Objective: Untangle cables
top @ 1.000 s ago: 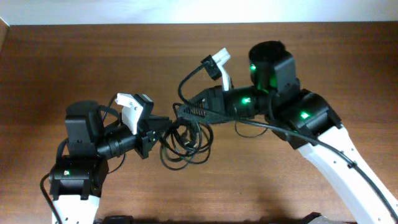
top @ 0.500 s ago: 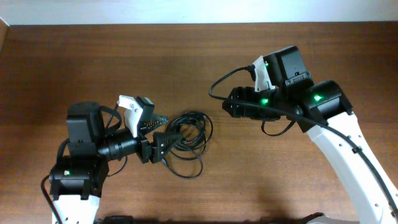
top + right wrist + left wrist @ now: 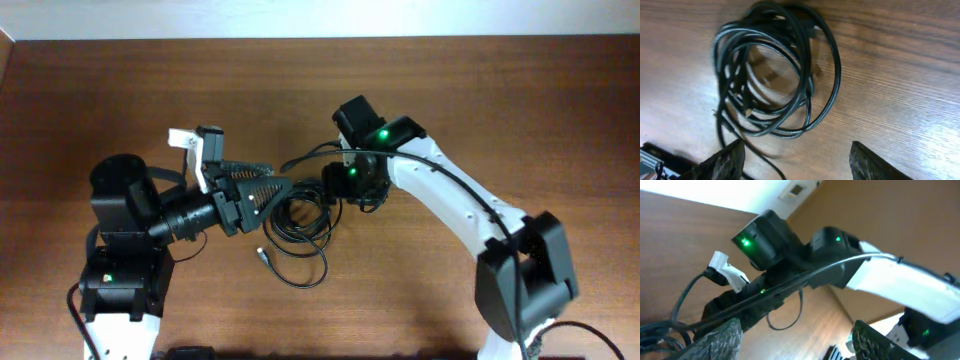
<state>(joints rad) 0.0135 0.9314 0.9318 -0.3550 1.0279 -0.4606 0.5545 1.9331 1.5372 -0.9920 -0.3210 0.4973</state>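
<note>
The cables (image 3: 300,228) lie as one tangled coil of thin black cord on the wooden table, a small plug (image 3: 262,253) sticking out at the coil's lower left. In the right wrist view the cables (image 3: 771,75) fill the upper left. My right gripper (image 3: 796,165) hovers just over the coil's edge, open, nothing between its fingers; one strand passes by its left finger (image 3: 722,161). My left gripper (image 3: 275,188) is open at the coil's upper left edge, holding nothing. In the left wrist view its fingers (image 3: 720,341) frame the right arm (image 3: 805,275), with cable strands (image 3: 657,330) at the lower left.
The right arm (image 3: 450,215) arches across from the lower right, its wrist (image 3: 355,175) right by the left gripper's fingertips. The left arm's base (image 3: 120,270) stands at the lower left. Bare wood table (image 3: 500,90) surrounds the coil, with a white wall along the far edge.
Both grippers have opened, and the left one has let go of the cables, which now rest on the table. The right arm pulled away, then swung back low over the coil. The left gripper rose slightly.
</note>
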